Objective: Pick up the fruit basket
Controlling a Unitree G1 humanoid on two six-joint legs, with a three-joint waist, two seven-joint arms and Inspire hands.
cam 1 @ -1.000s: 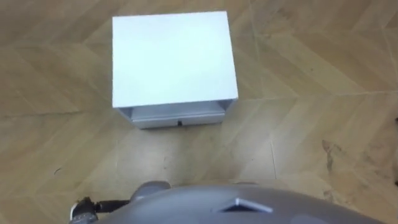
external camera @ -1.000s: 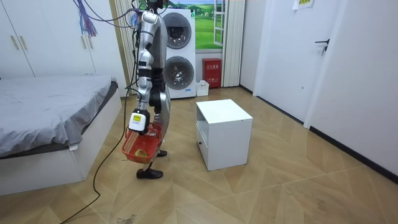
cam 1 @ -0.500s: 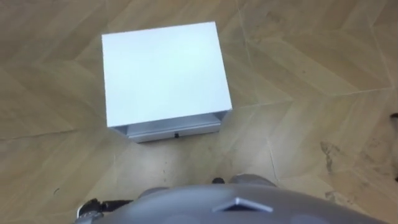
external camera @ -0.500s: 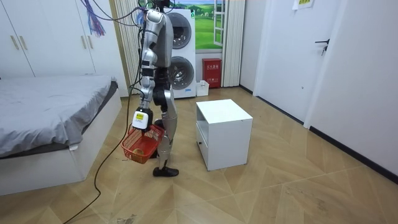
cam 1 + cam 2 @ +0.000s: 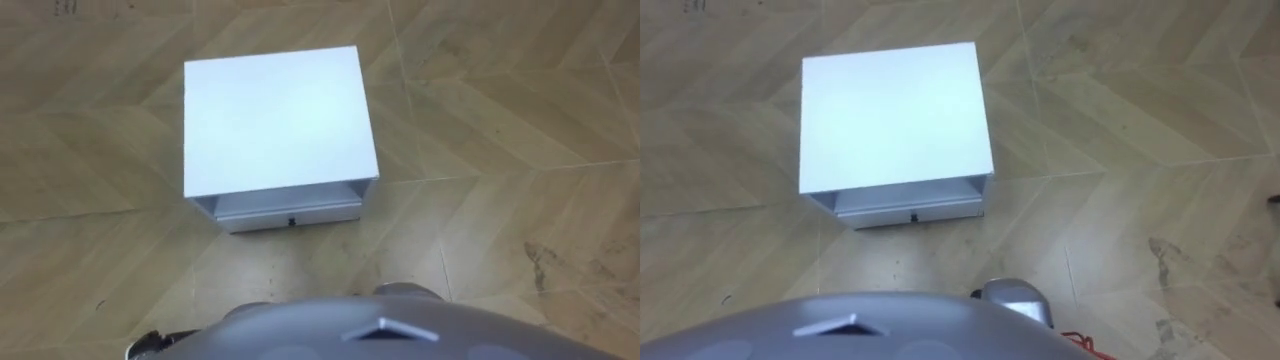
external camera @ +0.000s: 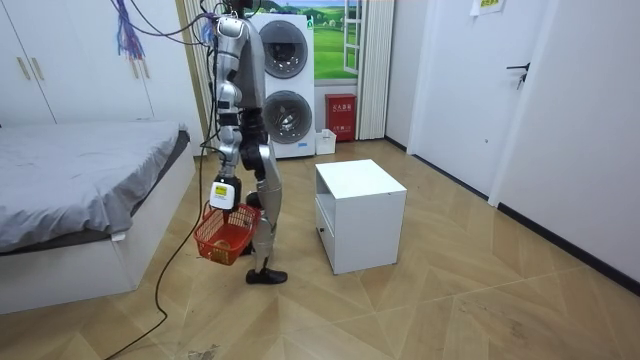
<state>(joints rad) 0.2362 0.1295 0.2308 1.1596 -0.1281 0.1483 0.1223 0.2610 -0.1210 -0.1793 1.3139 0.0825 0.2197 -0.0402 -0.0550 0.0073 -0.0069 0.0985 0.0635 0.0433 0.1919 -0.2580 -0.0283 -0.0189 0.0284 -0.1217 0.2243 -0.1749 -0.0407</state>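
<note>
Between the bed and the white cabinet, stands upright on the wooden floor, turned toward the cabinet at the room view's right. Carries the fruit basket low at the side nearer the camera, at about knee height and clear of the floor. Grips its handle from above with the right robot hand, clamped round the handle, arm hanging almost straight down from the shoulder. Keeps the basket apart from the cabinet, on the bed's side of the legs.

In the eye views, looks straight down on the cabinet's plain white top, squarely ahead. Shows along the top's near edge a shallow recess and, under it, a drawer front with a small dark knob at its middle. Catches at the lower right edge of the right eye view a thin sliver of the fruit basket's red rim.

Against the far wall in the room view, beyond the robot: two stacked washing machines and, on the floor just beside them, a small red box.
</note>
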